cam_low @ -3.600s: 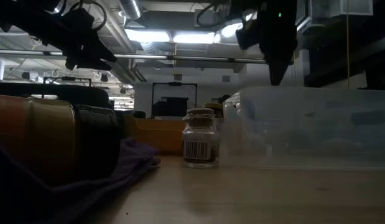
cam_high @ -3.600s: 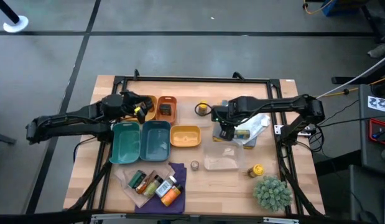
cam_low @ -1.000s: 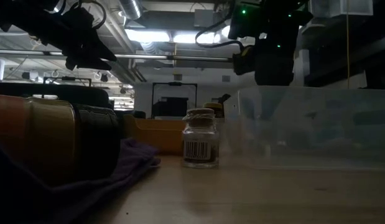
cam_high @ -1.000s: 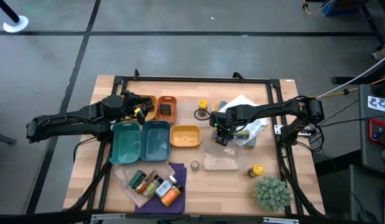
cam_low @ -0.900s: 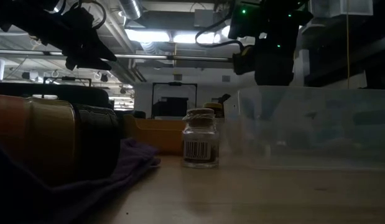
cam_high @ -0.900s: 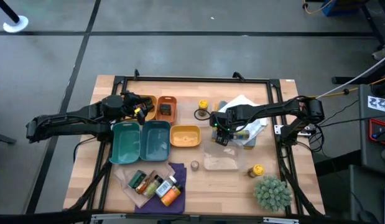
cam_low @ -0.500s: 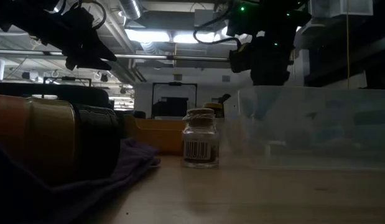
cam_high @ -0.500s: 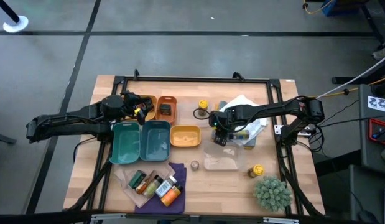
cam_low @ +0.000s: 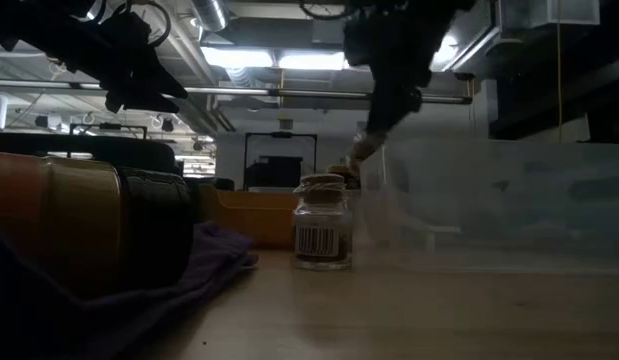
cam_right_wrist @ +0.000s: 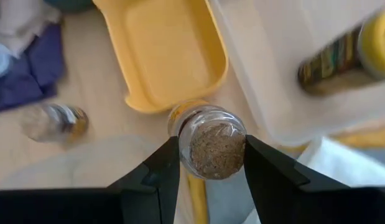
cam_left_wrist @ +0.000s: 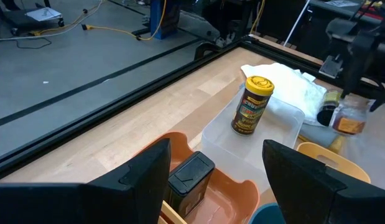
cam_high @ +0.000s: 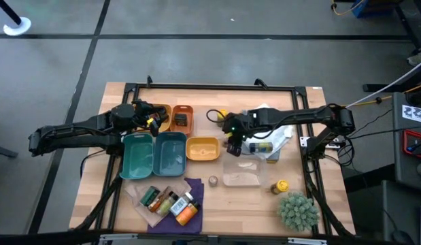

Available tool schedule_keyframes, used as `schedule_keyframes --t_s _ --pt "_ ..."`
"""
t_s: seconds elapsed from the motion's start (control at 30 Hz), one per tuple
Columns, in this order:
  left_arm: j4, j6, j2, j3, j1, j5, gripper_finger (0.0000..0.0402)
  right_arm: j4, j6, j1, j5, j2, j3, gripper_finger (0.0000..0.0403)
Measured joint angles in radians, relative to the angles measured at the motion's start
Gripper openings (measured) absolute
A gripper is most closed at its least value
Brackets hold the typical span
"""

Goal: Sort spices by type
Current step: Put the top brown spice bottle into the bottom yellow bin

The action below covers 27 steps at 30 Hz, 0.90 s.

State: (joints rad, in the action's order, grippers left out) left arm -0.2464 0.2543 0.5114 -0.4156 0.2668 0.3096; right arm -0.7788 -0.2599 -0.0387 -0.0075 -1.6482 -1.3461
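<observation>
Right gripper (cam_right_wrist: 211, 163): its jaws are pinching a small glass jar (cam_right_wrist: 212, 144) of brown powder, carrying it above the middle of the counter (cam_high: 292, 204) — just beside the yellow tray (cam_high: 203, 148), presumably heading for a tray of its type.
Held jar: it is being gripped by the neck, top toward the wrist camera, so it is hanging roughly upright.
Left gripper (cam_left_wrist: 214, 165): waiting with jaws spread wide over the orange tray (cam_high: 181, 118) near the counter's far left edge, where a dark-capped jar (cam_left_wrist: 190, 176) is lying.
Unsorted spices: a cluster (cam_high: 171, 202) is resting on the purple cloth (cam_high: 194, 188) at the near edge; one small jar (cam_high: 213, 180) is standing alone beside a clear tray (cam_high: 241, 178); a yellow-capped one (cam_high: 281, 186) is sitting near the spiky plant (cam_high: 297, 209).
Teal trays (cam_high: 154, 155): appearing unfilled — sorting is looking barely begun.
</observation>
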Motion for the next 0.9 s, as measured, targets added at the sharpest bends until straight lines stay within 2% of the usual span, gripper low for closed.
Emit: schedule_keyframes --t_s 0.17,0.4,0.9 --pt "0.000 0.000 0.000 0.000 0.000 0.000 0.0239 0.104 0.082 0.000 0.025 -0.003 -0.018 0.0156" --pt "0.000 0.000 0.000 0.000 0.000 0.000 0.0239 0.260 0.210 0.000 0.015 -0.070 -0.018 0.0156" --pt "0.000 0.000 0.000 0.000 0.000 0.000 0.0239 0.282 0.356 0.000 0.015 -0.222 -0.018 0.0156"
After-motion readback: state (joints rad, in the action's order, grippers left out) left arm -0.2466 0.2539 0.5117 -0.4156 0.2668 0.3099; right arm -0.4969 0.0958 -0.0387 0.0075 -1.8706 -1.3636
